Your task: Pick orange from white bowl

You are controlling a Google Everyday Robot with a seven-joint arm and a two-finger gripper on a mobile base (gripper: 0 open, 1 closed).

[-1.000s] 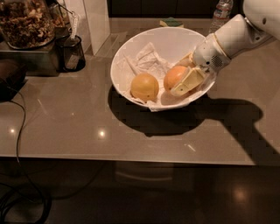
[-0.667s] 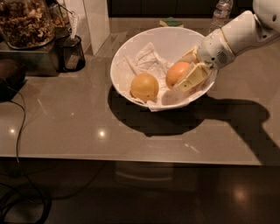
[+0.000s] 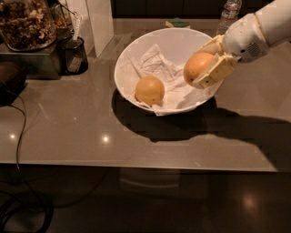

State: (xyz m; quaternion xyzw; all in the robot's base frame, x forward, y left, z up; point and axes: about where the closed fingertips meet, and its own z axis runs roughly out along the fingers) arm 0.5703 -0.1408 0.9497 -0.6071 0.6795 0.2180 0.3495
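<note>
The white bowl (image 3: 175,40) stands on the grey counter, lined with crumpled white paper (image 3: 154,61). My gripper (image 3: 201,68) comes in from the upper right and is shut on the orange (image 3: 195,66), holding it lifted over the bowl's right side, just above the rim. A paler, yellower round fruit (image 3: 150,90) still lies in the bowl at its front left, apart from the gripper.
At the back left stand a glass jar of brown food (image 3: 25,22), a black mesh cup (image 3: 72,54) and a white upright panel (image 3: 101,22). A water bottle (image 3: 229,11) and a green item (image 3: 177,22) are at the back. A black cable (image 3: 18,136) hangs at the left edge.
My gripper has closed around the orange and lifted it up and to the right, off the bowl's bottom. The yellower fruit has stayed in place.
</note>
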